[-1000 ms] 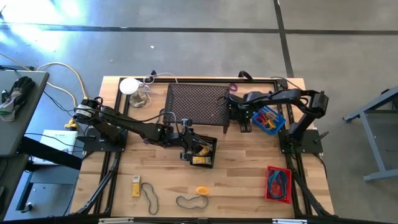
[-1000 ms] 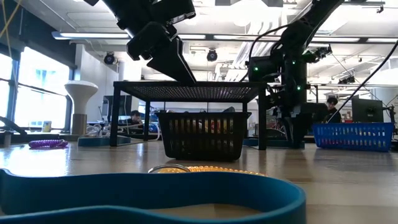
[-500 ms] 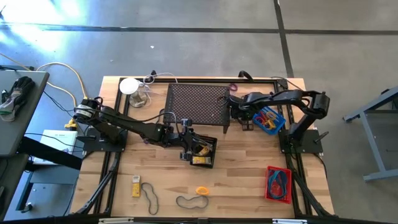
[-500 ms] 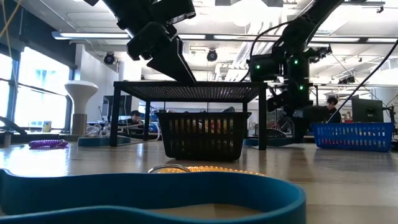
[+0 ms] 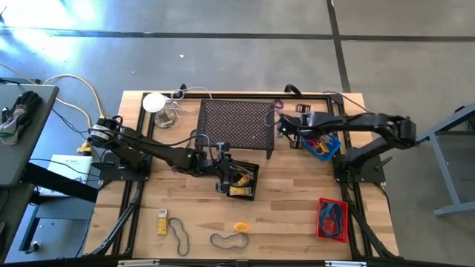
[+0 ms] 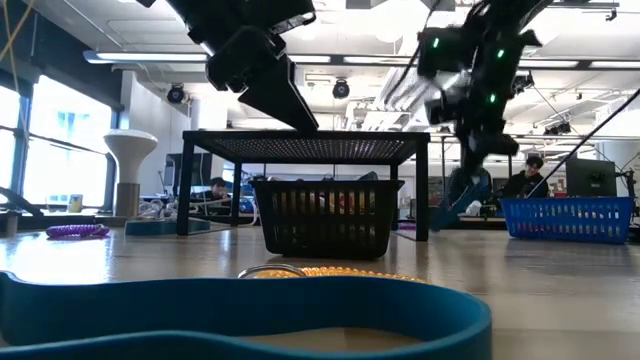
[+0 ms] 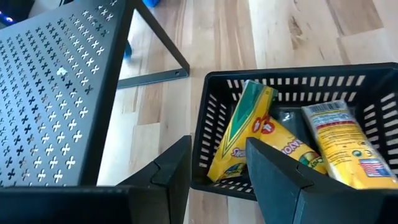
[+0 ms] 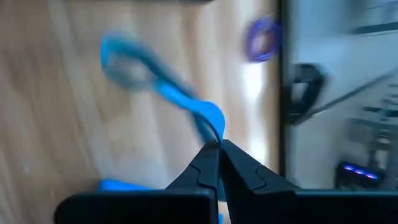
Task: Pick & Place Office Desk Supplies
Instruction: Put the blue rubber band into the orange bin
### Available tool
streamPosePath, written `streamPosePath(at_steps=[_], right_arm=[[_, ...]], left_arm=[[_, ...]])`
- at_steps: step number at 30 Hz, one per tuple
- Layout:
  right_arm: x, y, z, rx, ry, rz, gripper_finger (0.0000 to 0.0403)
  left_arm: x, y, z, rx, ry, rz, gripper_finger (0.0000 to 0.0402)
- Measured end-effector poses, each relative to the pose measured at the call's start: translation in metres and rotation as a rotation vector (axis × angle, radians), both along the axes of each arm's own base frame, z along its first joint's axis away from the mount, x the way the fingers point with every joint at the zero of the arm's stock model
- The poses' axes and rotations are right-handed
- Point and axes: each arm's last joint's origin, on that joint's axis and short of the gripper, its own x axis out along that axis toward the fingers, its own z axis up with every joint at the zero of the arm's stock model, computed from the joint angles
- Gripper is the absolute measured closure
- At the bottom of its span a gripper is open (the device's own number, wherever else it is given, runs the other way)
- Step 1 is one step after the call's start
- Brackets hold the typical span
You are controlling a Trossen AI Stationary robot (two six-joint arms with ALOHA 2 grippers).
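The right gripper [image 8: 217, 146] was pinched shut on a blue band [image 8: 163, 87], which hung from the fingertips as a limp loop, its long axis trailing away from the gripper toward the wooden counter [image 5: 297, 193]. In the high view that right gripper [image 5: 286, 127] stood near the counter's far edge, between the black perforated stand [image 5: 236, 124] and the blue basket [image 5: 320, 142], so the blue basket lay just beside it on the side toward the counter's right edge, while the red basket [image 5: 332, 219] sat well apart at the near right corner. The right arm was clearly nearer to both baskets than the left. The left gripper [image 7: 217, 163] sat half open, its fingers hovering above the black basket [image 7: 298, 78] that held yellow packets [image 7: 239, 127] near the counter's middle
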Motion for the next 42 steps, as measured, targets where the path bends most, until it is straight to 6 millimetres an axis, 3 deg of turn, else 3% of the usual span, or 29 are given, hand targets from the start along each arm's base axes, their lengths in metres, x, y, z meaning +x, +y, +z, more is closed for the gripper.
streamPosePath(at_steps=[11,15,25,30,42], right_arm=[[-0.023,0.062,0.061,-0.417,-0.382,-0.052,0.0400],[-0.030,0.092,0.071,-0.425,-0.541,0.002,0.0400],[-0.040,0.177,0.081,-0.073,-0.971,0.156,0.0400],[-0.047,0.211,0.090,0.190,-1.130,0.211,0.0400],[-0.072,0.288,0.078,0.797,-1.256,0.098,0.0400]], left_arm=[[-0.003,-0.017,0.001,0.007,-0.010,-0.056,0.0257],[-0.005,-0.022,0.000,0.018,0.000,-0.077,0.0257],[-0.010,-0.046,0.004,0.023,-0.039,-0.159,0.0257],[-0.015,-0.061,0.005,0.061,-0.034,-0.244,0.0257],[-0.032,-0.090,0.000,0.073,0.022,-0.344,0.0257]])
